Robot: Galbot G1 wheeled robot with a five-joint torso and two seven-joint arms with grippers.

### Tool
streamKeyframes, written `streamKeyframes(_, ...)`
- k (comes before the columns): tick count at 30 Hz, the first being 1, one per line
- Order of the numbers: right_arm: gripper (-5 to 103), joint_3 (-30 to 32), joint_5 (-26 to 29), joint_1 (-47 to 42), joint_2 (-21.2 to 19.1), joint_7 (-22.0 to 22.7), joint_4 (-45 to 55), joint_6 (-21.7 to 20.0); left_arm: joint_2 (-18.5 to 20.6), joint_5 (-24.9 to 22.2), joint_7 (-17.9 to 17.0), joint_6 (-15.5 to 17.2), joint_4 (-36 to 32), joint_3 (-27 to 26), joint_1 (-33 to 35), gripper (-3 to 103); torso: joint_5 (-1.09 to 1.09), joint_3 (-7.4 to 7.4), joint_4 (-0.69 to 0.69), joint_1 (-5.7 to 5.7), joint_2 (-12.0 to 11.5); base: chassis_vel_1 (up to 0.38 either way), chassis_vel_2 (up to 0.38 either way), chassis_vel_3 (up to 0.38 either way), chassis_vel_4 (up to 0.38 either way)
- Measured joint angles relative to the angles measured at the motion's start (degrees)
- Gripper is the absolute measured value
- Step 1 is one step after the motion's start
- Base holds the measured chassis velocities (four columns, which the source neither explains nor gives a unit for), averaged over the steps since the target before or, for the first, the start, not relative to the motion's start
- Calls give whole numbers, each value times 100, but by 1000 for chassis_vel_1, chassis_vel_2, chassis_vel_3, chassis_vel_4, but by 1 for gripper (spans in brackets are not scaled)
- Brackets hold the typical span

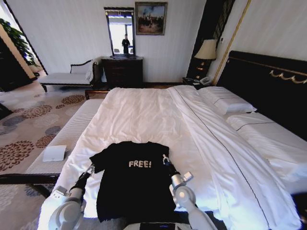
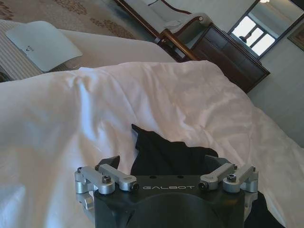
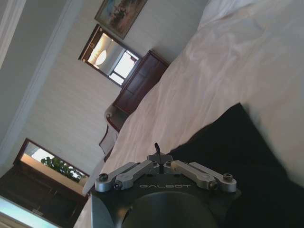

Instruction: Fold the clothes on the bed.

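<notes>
Black T-shirt (image 1: 132,184) lies flat, "FREE!" uppermost, on the white bed (image 1: 144,115) at lower centre of the head frame. Left tool (image 1: 90,168), fingers spread apart, meets its left sleeve; right tool (image 1: 165,159), fingers together, clamps the right sleeve edge.

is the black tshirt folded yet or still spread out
Mostly spread out. The T-shirt lies flat on the bed, FREE! lettering up, left sleeve out to the side, right sleeve folded in. The left pincer and right pincer sit at the sleeves.
</notes>
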Motion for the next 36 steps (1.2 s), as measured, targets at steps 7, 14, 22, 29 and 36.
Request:
streamKeyframes(7, 0, -103, -108, 41, 40, -49, -156, 40, -42, 47, -24, 0, 42, 44, -55, 100, 0, 0, 0, 0, 0, 0, 0, 0, 0)
streamKeyframes(14, 0, -209, -196, 39, 108, -62, -194, 67, -74, 82, -32, 0, 13, 50, -29, 100, 0, 0, 0, 0, 0, 0, 0, 0, 0)
streamKeyframes(22, 13, -204, -399, -60, 172, -171, -96, 224, -94, 105, -31, -7, -68, 36, 70, 100, 1, 0, 0, 0, -1, 0, 0, 0, 0)
streamKeyframes(29, 39, 252, -36, -431, 80, -496, 769, 336, -100, 107, -4, -36, -100, 15, 137, 100, 0, 0, 0, 0, 0, 0, 0, 0, 0)
streamKeyframes(36, 67, 758, -139, -692, 99, -202, 1157, 522, -31, -301, 129, -136, 97, -118, 31, 100, 0, 0, 0, -1, 0, 0, 0, 0, 0)
